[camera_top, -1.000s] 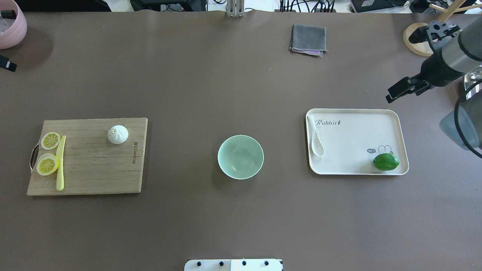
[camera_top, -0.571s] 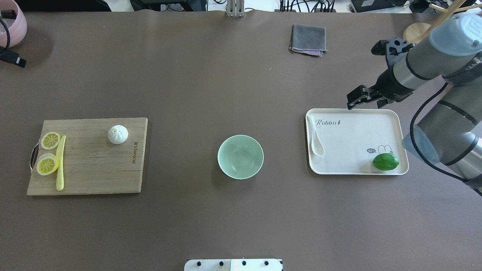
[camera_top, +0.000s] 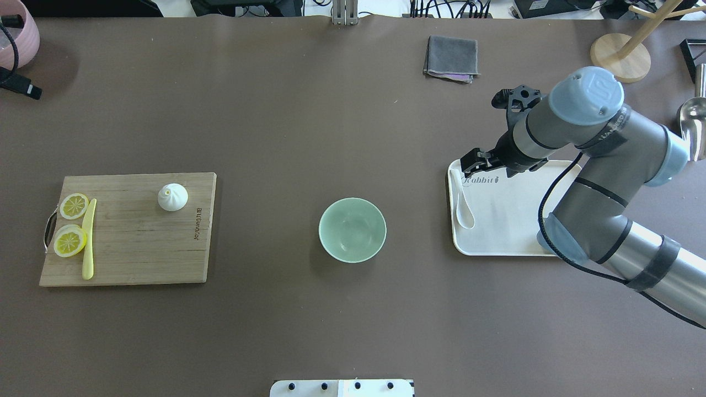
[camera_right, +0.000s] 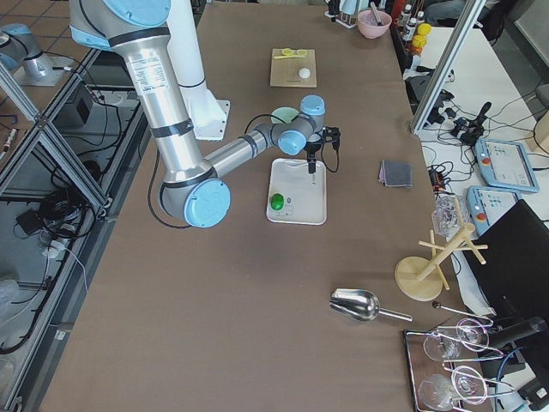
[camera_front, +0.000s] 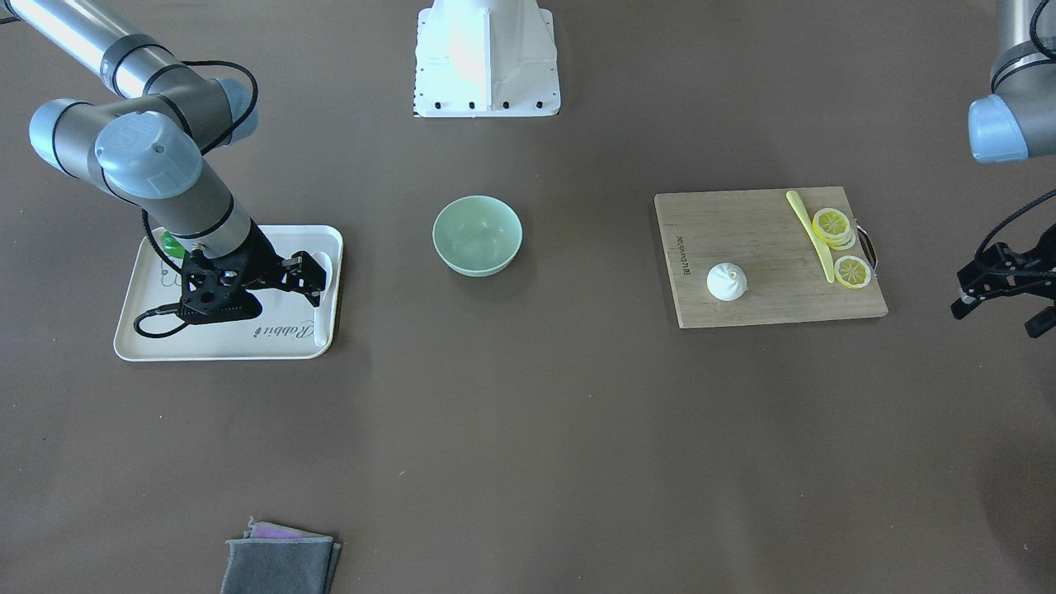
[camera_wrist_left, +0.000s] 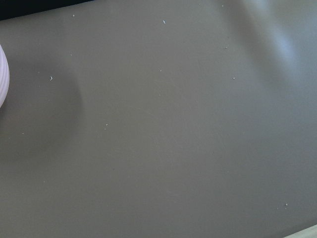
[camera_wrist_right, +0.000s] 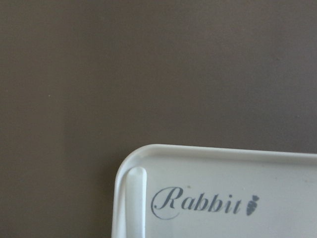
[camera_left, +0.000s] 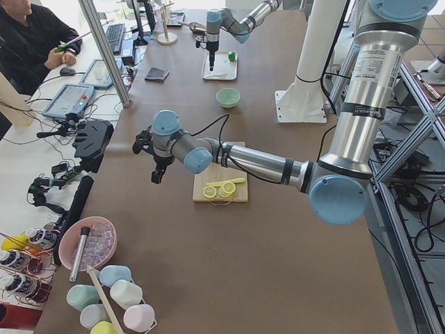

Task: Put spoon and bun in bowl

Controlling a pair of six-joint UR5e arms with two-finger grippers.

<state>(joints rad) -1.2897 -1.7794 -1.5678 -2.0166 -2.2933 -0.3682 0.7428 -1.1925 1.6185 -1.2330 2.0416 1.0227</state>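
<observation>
one claw (camera_top: 470, 163) (right) near spoon (camera_top: 462, 207), bun (camera_top: 172, 197) on board (camera_top: 127, 248)

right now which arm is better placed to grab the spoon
Right. The right pincer hangs over the tray corner by the spoon; the left pincer is far off, beyond the cutting board.

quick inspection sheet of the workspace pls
surface: brown table, no spills seen
job's things: spoon on tray's bowl-side edge; bun on cutting board; bowl empty, centre
clutter: lime on tray; lemon slices and yellow knife on board; grey cloth at far edge
grippers: right gripper open above spoon's handle end; left gripper open, beyond board, empty
cables: black cable loops from right wrist over tray
surroundings: pink bowl, wooden stand, metal scoop at table ends; operator seated alongside
</observation>
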